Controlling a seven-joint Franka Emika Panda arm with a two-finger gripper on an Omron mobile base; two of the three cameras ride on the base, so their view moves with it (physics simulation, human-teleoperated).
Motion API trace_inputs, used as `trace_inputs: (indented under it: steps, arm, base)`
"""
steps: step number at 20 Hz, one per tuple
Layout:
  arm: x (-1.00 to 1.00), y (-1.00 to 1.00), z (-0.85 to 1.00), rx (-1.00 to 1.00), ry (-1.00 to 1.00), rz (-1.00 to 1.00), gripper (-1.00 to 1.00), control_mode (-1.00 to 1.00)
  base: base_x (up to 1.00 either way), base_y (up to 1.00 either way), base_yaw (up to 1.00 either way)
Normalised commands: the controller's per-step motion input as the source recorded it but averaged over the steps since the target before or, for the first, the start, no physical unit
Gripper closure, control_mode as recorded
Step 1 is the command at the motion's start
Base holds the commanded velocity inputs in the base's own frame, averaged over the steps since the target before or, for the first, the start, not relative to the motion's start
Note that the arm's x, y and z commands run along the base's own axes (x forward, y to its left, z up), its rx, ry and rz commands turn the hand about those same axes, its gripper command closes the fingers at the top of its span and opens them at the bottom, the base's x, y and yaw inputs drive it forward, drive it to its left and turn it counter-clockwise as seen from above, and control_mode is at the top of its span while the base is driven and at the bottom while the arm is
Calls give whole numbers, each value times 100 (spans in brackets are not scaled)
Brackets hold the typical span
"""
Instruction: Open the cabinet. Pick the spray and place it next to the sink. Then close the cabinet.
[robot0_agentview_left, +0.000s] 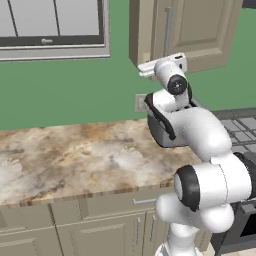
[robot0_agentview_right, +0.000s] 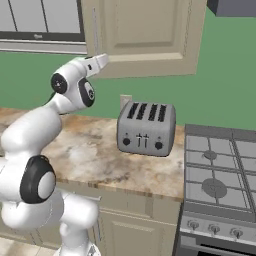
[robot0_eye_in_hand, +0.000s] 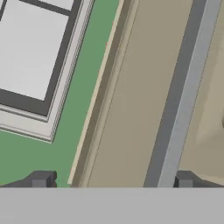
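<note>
Jaws spread wide, my gripper (robot0_eye_in_hand: 111, 180) faces the shut beige recessed-panel cabinet (robot0_eye_in_hand: 131, 109). Its long silver bar handle (robot0_eye_in_hand: 181, 100) rises between my fingertips (robot0_eye_in_hand: 40, 179), untouched.

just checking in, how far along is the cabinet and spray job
Nothing looks finished: the cabinet door is shut. In hand: the gripper is up at the door, its jaws open, with the handle between them but not gripped. Left: opening, moving the spray, closing.
</note>
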Motion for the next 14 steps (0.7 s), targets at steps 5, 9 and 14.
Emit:
trace_inputs:
  steps: [5, 9, 14]
  arm:
    - [23, 0, 31, 0, 7, 26, -100, -100]
    - [37, 0, 36, 0, 11, 27, -100, -100]
    - [46, 0, 34, 0, 13, 27, -100, -100]
  base:
    - [0, 0, 0]
    - [0, 0, 0]
    - [0, 0, 0]
